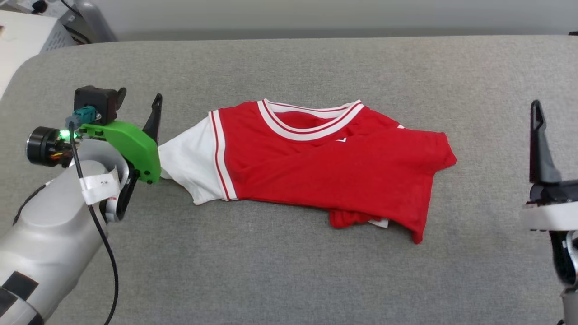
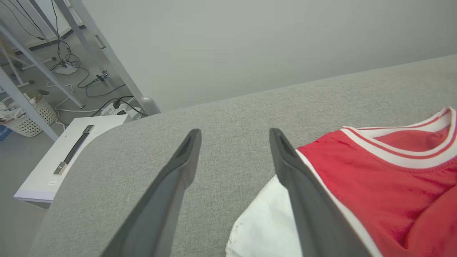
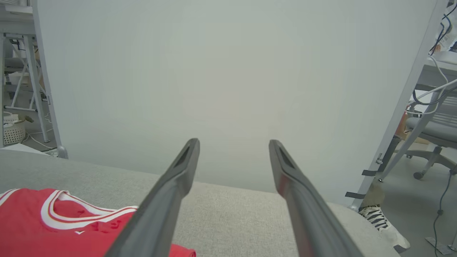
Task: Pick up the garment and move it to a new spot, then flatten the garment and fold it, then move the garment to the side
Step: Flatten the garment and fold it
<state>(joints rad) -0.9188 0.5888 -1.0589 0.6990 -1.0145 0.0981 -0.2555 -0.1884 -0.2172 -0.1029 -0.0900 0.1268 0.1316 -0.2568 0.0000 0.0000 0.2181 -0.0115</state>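
Observation:
The garment [image 1: 325, 167], a red jersey with a white sleeve and a striped collar, lies folded over on the grey table [image 1: 289, 280], near its middle. My left gripper [image 1: 139, 101] hovers open just left of the white sleeve [image 1: 189, 162], holding nothing. In the left wrist view the left gripper [image 2: 234, 134] has bare table between its fingers, and the garment [image 2: 375, 178] lies beside and under the right finger. My right gripper [image 1: 548, 113] stands open at the far right, well clear of the cloth. The right wrist view shows the right gripper [image 3: 234, 142] empty, with the garment [image 3: 53, 228] at lower left.
The table's rounded left corner [image 2: 107, 135] drops off to a white case with a handle [image 2: 68, 157] and a basket [image 2: 32, 117] on the floor. A person's shoe [image 3: 378, 214] and an office chair [image 3: 435, 132] stand beyond the table's right end. A pale wall runs behind the table.

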